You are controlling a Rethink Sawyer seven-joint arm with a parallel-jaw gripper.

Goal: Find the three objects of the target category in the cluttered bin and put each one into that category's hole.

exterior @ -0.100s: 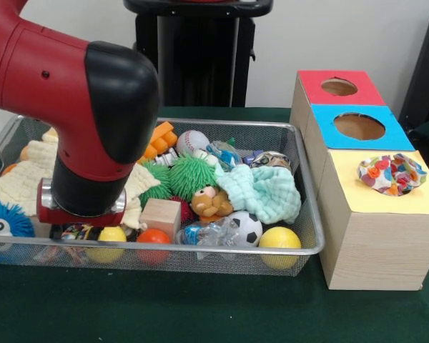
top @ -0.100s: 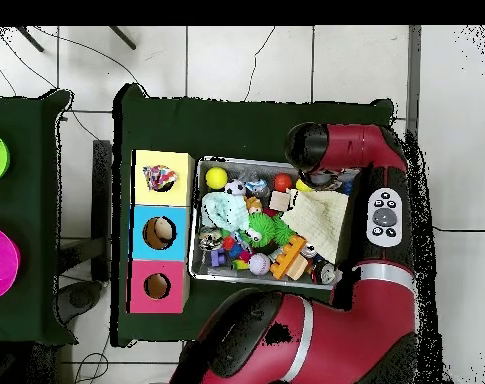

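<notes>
Wire mesh forms the bin [exterior @ -0.100s: 309,214], so the heaped toys are kept together for searching, and the box [exterior @ -0.100s: 375,243] with three holes is set just beside it for short transfers. A patterned cloth [exterior @ -0.100s: 392,174] is already stuffed into the yellow hole; a mint cloth [exterior @ -0.100s: 261,193] lies toward the box from the claw. The arm [exterior @ -0.100s: 93,121] is lowered over the bin's far end from the box, wrist pointing down; the claw is set about half open, but whether it is holding anything cannot be told, since it is hidden among the toys.
</notes>
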